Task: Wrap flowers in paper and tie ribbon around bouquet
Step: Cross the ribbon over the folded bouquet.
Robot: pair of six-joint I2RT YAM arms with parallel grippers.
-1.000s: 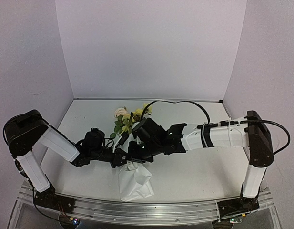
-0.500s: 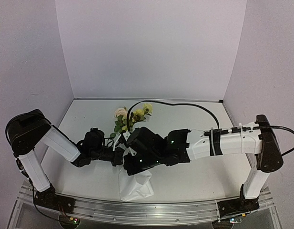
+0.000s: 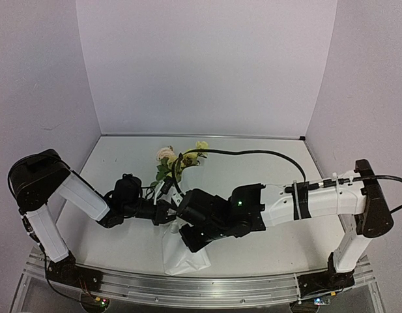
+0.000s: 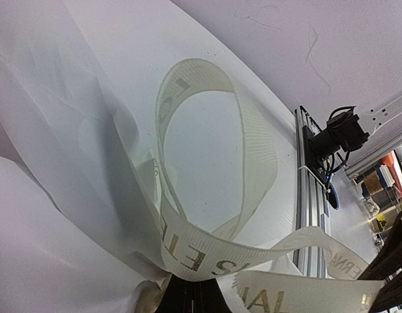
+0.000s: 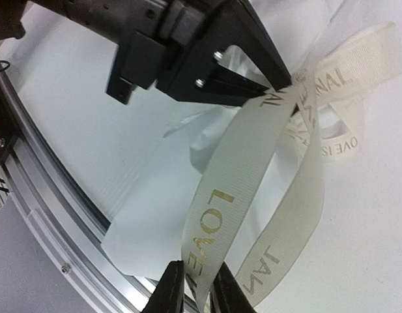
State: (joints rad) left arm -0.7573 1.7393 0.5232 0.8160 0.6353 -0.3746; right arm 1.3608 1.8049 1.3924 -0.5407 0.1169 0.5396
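Ribbon (image 5: 210, 222) is pinched shut in left gripper (image 5: 282, 88), right gripper (image 5: 197, 290) narrow around it, hold unclear; tension should be kept while bouquet (image 3: 184, 253) is tied.

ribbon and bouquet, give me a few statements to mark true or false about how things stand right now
1. The ribbon carries gold lettering. True.
2. The left gripper hangs open, clear of the ribbon. False: it is shut on the ribbon, pinching it at its fingertips.
3. The ribbon runs down between the fingers of the right gripper. True.
4. The flowers lie bare, with no wrapping. False: white paper is wrapped around their stems, and the blossoms stick out at the far end.
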